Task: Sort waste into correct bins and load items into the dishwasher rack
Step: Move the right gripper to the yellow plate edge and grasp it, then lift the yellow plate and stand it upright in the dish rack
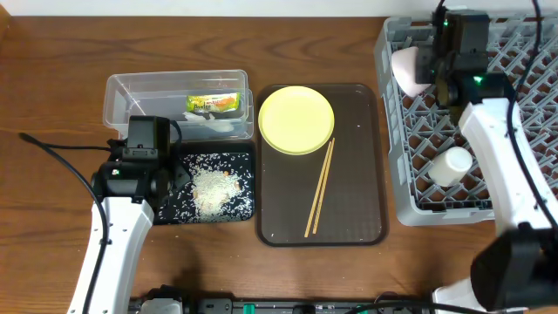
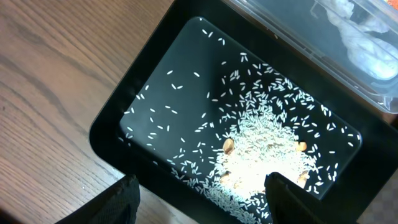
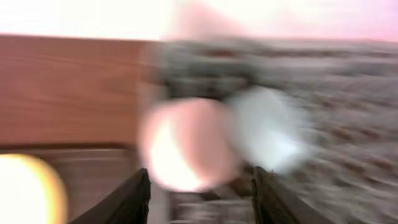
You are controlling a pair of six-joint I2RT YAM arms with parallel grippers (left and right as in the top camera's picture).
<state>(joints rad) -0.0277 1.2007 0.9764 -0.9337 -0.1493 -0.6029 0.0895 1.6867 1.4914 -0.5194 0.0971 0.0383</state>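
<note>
Overhead, the pink bowl (image 1: 405, 70) is seen at 10 o'clock in the rack (image 1: 394, 157), beside the right gripper (image 3: 199, 193), whose fingers (image 3: 140, 199) are parted. The left gripper (image 2: 202, 205) is held released above rice (image 2: 255, 155) in the black tray (image 2: 155, 106).

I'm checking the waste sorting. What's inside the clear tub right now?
A green-and-orange wrapper and crumpled white paper lie in the clear tub. The left arm covers the tub's near-left corner, so anything there is hidden.
</note>
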